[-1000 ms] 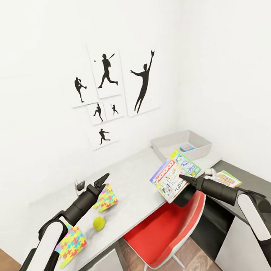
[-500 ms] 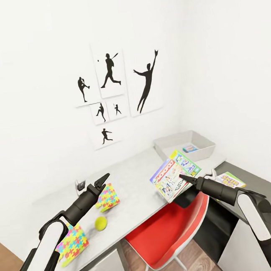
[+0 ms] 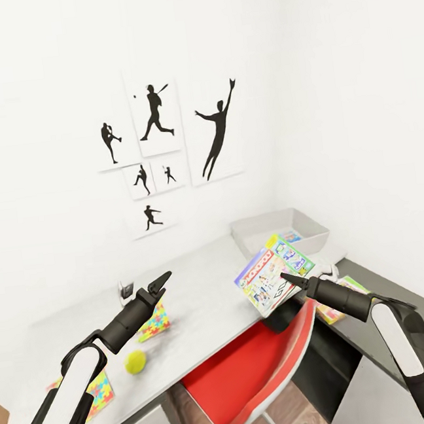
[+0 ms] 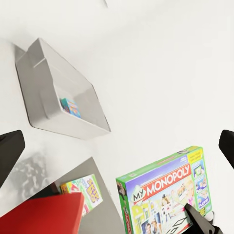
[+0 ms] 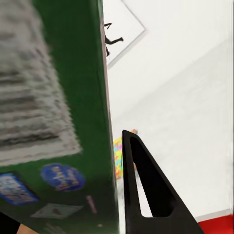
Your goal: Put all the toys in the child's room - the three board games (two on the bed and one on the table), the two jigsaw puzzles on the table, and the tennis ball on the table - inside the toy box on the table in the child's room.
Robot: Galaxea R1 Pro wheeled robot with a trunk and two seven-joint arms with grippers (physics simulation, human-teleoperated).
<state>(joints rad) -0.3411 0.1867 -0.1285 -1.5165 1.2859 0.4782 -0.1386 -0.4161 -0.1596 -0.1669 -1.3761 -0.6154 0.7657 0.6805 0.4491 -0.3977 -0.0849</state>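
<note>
My right gripper (image 3: 284, 277) is shut on the white-green Monopoly board game (image 3: 272, 276), holding it tilted above the table's (image 3: 208, 291) front edge, short of the light-grey toy box (image 3: 276, 229). A small blue game (image 3: 292, 236) lies in the toy box. My left gripper (image 3: 161, 282) hangs open and empty over a colourful jigsaw puzzle (image 3: 152, 325). The tennis ball (image 3: 135, 361) and a second jigsaw puzzle (image 3: 95, 391) lie nearer on the table. A Skip-Bo game (image 3: 343, 289) rests on the dark cabinet top. The left wrist view shows the toy box (image 4: 53, 97) and Monopoly (image 4: 163, 195).
A red chair (image 3: 256, 365) is tucked under the table below the held game. The dark-grey cabinet top (image 3: 391, 284) adjoins the table on the right. Baseball silhouette pictures (image 3: 155, 113) hang on the white wall behind.
The whole picture has shifted left, so the camera has turned or moved. Both arms hold the same pose, and the Monopoly game stays in the right gripper.
</note>
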